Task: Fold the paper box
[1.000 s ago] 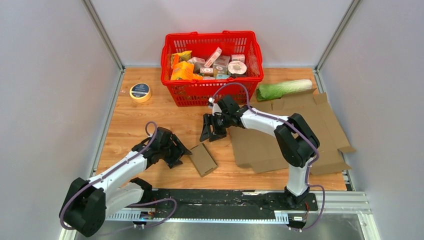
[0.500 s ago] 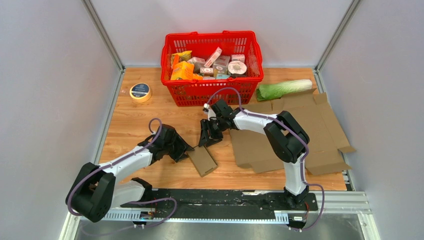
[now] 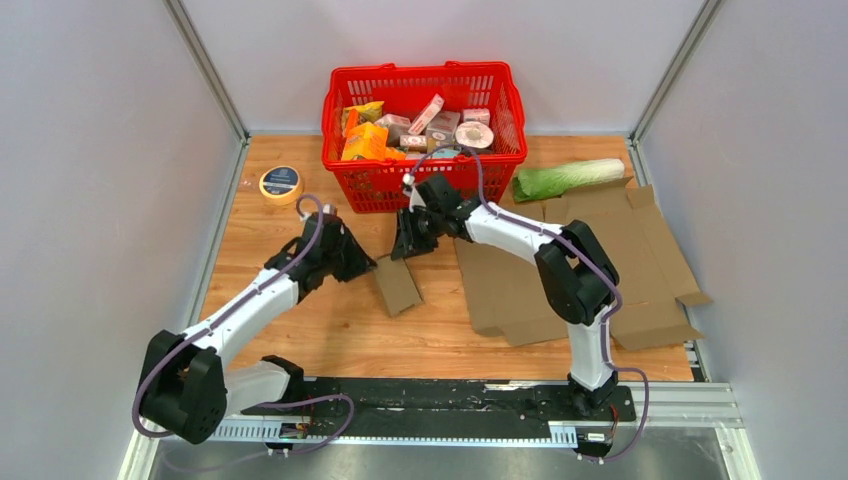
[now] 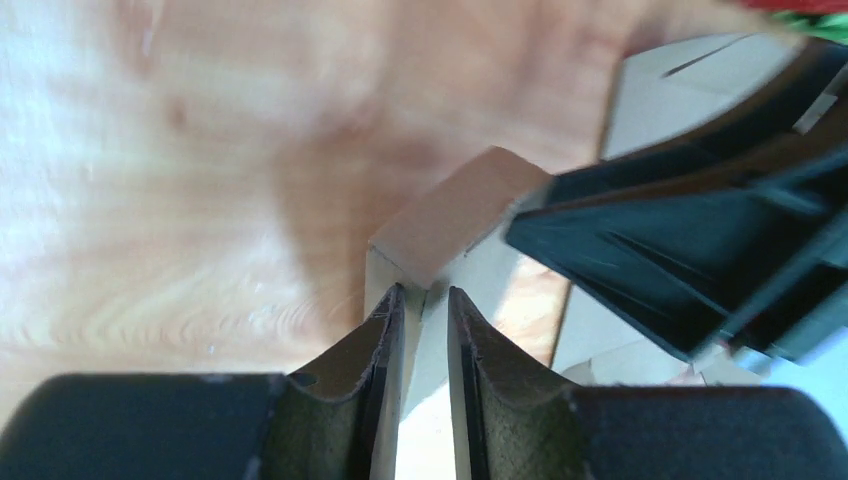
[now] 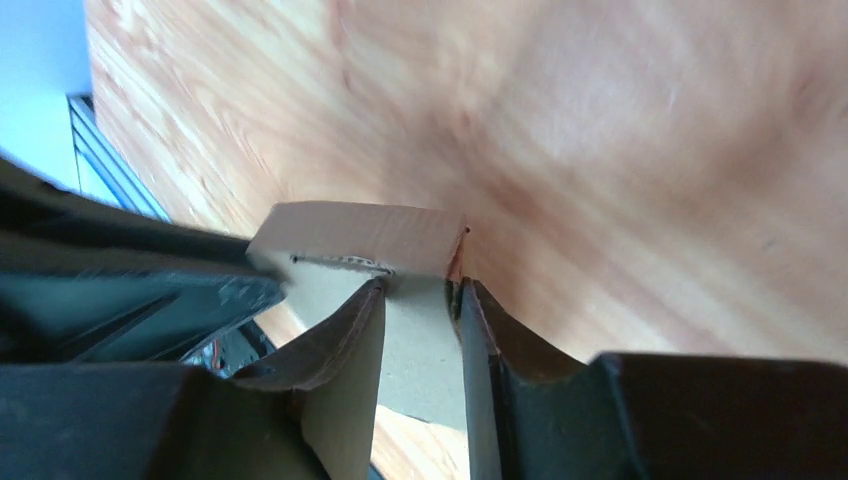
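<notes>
While both my arms reach in over the wooden table (image 3: 300,335), the holdings stand as follows.

1. Paper box (image 3: 398,288): small, brown, held up off the table just in front of the red basket (image 3: 425,182), between my two grippers.
2. Left gripper (image 4: 424,292): jaws drawn nearly together, pinching a thin cardboard wall at the box's left end.
3. Right gripper (image 5: 421,285): jaws narrowed onto a flap at the box's far end, cardboard filling the gap between them.
4. Flat cardboard sheet (image 3: 600,250): large, unfolded, to the right of the box and not touching it.
5. Tape roll (image 3: 281,184): far left of the table.
6. Leafy green vegetable (image 3: 568,178): to the right of the basket.
</notes>
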Robot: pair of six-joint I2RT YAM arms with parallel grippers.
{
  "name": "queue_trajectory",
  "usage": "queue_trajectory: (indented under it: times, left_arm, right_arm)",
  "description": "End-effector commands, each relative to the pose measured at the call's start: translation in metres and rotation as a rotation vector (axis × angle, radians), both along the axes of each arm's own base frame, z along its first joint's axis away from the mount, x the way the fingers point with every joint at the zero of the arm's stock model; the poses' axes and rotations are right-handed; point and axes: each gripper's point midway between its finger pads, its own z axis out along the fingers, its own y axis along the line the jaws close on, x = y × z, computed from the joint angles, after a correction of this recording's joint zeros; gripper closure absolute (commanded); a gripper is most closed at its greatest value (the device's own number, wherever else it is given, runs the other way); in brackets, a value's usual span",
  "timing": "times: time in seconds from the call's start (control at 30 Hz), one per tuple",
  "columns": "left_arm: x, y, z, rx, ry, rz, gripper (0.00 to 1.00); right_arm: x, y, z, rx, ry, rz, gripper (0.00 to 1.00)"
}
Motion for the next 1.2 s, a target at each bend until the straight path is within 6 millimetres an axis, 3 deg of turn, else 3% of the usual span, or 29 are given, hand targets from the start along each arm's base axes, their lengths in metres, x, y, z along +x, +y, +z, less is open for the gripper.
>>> queue_trajectory:
  times: [0.0, 0.1, 0.13, 0.17, 0.2, 0.23, 0.27, 0.3, 0.37, 0.4, 0.43, 0.5, 0.63, 0.67, 0.7, 0.77, 0.83, 0.87, 0.9, 0.97, 1.03, 1.07, 1.13, 1.17]
  left_arm:
    - [0.059, -0.023, 0.123, 0.033, -0.433, -0.178, 0.73]
    - [0.054, -0.014, 0.148, 0.115, -0.497, -0.216, 0.76]
    - [0.046, -0.010, 0.144, 0.121, -0.491, -0.214, 0.75]
    - [0.030, -0.009, 0.156, 0.093, -0.543, -0.217, 0.72]
    - [0.014, -0.003, 0.128, 0.102, -0.489, -0.218, 0.68]
    - [0.002, 0.000, 0.120, 0.096, -0.482, -0.225, 0.67]
    - [-0.017, 0.006, 0.120, 0.081, -0.493, -0.229, 0.65]
    - [-0.033, 0.013, 0.096, 0.092, -0.431, -0.228, 0.57]
    - [-0.065, 0.038, 0.081, 0.138, -0.366, -0.196, 0.47]
    - [-0.074, 0.045, 0.072, 0.148, -0.338, -0.185, 0.41]
    - [-0.080, 0.048, 0.069, 0.150, -0.331, -0.179, 0.39]
    - [-0.084, 0.049, 0.068, 0.148, -0.328, -0.188, 0.37]
    - [-0.059, 0.033, 0.073, 0.118, -0.345, -0.209, 0.35]
    - [-0.045, 0.027, 0.068, 0.124, -0.338, -0.217, 0.35]
    - [-0.034, 0.027, 0.074, 0.137, -0.340, -0.201, 0.35]
    - [-0.006, 0.033, 0.065, 0.205, -0.318, -0.181, 0.35]
    - [0.018, 0.034, 0.073, 0.221, -0.345, -0.173, 0.34]
    - [0.040, 0.038, 0.068, 0.205, -0.348, -0.167, 0.32]
    - [0.051, 0.039, 0.067, 0.188, -0.344, -0.165, 0.31]
    - [0.069, 0.039, 0.050, 0.134, -0.284, -0.187, 0.30]
    - [0.088, 0.046, 0.043, 0.120, -0.266, -0.183, 0.29]
    - [0.091, 0.043, 0.023, 0.095, -0.197, -0.216, 0.30]
    - [0.105, 0.038, 0.017, 0.061, -0.181, -0.239, 0.35]
    - [0.107, 0.031, 0.004, 0.028, -0.146, -0.262, 0.36]
  right_arm:
    - [0.027, 0.045, 0.103, 0.216, -0.284, 0.080, 0.64]
    - [0.029, 0.044, 0.133, 0.212, -0.430, 0.099, 0.59]
    - [0.028, 0.037, 0.133, 0.183, -0.458, 0.080, 0.57]
    - [0.022, 0.030, 0.134, 0.175, -0.473, 0.076, 0.52]
    - [0.000, 0.018, 0.123, 0.155, -0.467, 0.088, 0.40]
    - [-0.010, 0.011, 0.117, 0.142, -0.463, 0.087, 0.39]
    - [-0.023, 0.003, 0.107, 0.126, -0.452, 0.086, 0.29]
    - [-0.048, -0.011, 0.092, 0.091, -0.436, 0.096, 0.25]
    - [-0.064, -0.032, 0.071, 0.025, -0.441, 0.054, 0.18]
    - [-0.073, -0.035, 0.077, 0.062, -0.447, 0.046, 0.18]
    - [-0.081, -0.046, 0.055, 0.026, -0.399, 0.036, 0.18]
    - [-0.080, -0.056, 0.045, -0.010, -0.406, -0.001, 0.18]
    - [-0.061, -0.058, 0.031, -0.104, -0.398, -0.079, 0.20]
    - [-0.050, -0.050, 0.043, -0.098, -0.409, -0.114, 0.22]
    - [-0.040, -0.051, 0.029, -0.148, -0.403, -0.151, 0.23]
    - [-0.019, -0.046, 0.026, -0.159, -0.454, -0.219, 0.29]
    - [-0.001, -0.034, 0.021, -0.146, -0.487, -0.267, 0.30]
    - [0.006, -0.029, 0.015, -0.137, -0.491, -0.281, 0.31]
    - [0.016, -0.015, 0.026, -0.060, -0.506, -0.320, 0.32]
    - [0.026, -0.005, 0.019, -0.035, -0.482, -0.355, 0.31]
    - [0.039, 0.011, 0.027, 0.018, -0.470, -0.392, 0.30]
    - [0.042, 0.015, 0.013, 0.003, -0.453, -0.396, 0.30]
    - [0.054, 0.030, 0.021, 0.034, -0.457, -0.410, 0.30]
    - [0.057, 0.032, 0.008, 0.011, -0.444, -0.419, 0.32]
